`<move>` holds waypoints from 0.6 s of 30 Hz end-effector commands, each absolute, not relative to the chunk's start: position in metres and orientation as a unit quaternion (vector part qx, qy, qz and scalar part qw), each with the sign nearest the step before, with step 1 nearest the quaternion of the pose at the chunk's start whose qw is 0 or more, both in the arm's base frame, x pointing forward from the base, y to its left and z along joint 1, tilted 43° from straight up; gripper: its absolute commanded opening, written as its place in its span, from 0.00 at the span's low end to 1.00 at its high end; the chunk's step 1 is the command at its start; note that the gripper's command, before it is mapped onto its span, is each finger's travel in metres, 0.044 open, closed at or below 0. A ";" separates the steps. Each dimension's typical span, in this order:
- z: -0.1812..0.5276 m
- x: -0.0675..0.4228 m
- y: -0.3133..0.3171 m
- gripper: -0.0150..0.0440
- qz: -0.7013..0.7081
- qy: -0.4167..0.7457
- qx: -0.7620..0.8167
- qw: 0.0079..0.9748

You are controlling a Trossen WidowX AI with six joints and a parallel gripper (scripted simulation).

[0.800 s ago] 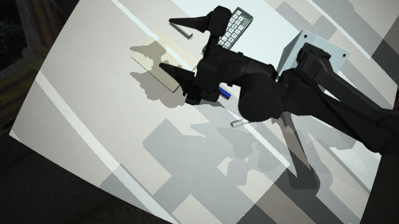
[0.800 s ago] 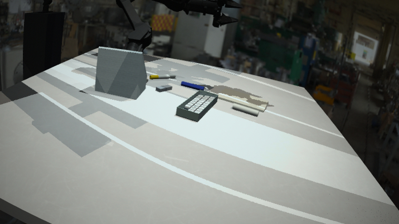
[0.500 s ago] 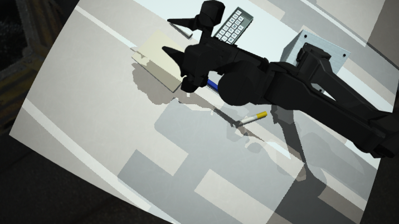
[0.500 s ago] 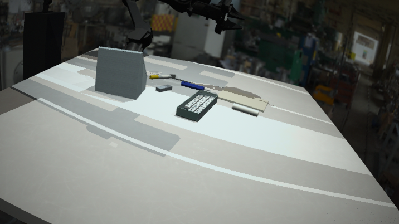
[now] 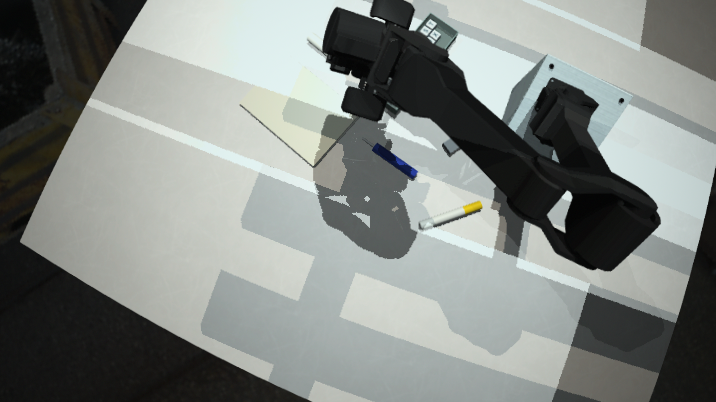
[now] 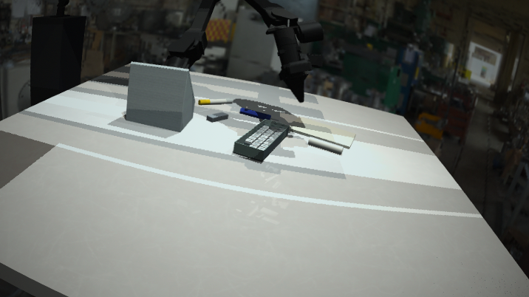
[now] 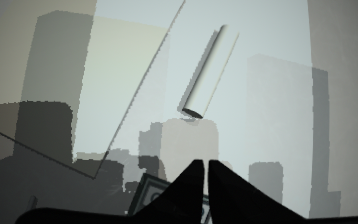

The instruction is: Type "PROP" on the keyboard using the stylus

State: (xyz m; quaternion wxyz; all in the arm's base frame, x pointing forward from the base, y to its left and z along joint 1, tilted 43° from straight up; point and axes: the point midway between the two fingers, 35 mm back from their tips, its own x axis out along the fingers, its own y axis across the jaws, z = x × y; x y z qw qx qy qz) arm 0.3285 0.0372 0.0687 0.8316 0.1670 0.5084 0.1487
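Note:
The keyboard [image 5: 444,33] [image 6: 260,140] [image 7: 150,192] is a small dark green box with white lettered keys. The arm hides most of it in the top view, and only a corner shows behind the fingers in the wrist view. A blue pen-like tool with a thin tip [image 5: 394,161] [image 6: 254,113], which looks like the stylus, lies on the desk beside the keyboard. My gripper [image 6: 300,100] [image 7: 205,168] points down and is shut, with nothing seen between its fingertips. It hangs above the desk near the keyboard; its fingertips are hidden in the top view.
A pale yellow pad [image 5: 311,112] [image 6: 327,131] [image 7: 120,55] lies near the keyboard, with a white cylinder [image 6: 325,145] [image 7: 207,75] beside it. A white and yellow marker [image 5: 451,215] [image 6: 214,101] and a grey block [image 6: 217,117] lie nearer the metal stand [image 5: 591,91] [image 6: 157,98].

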 end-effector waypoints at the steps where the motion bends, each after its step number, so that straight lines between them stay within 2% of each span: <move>1: 0.028 0.299 0.053 0.25 0.169 0.624 0.281 0.710; 5: 0.013 0.283 0.062 0.25 0.170 0.673 0.348 0.630; 18: 0.013 0.283 0.062 0.25 0.170 0.673 0.348 0.630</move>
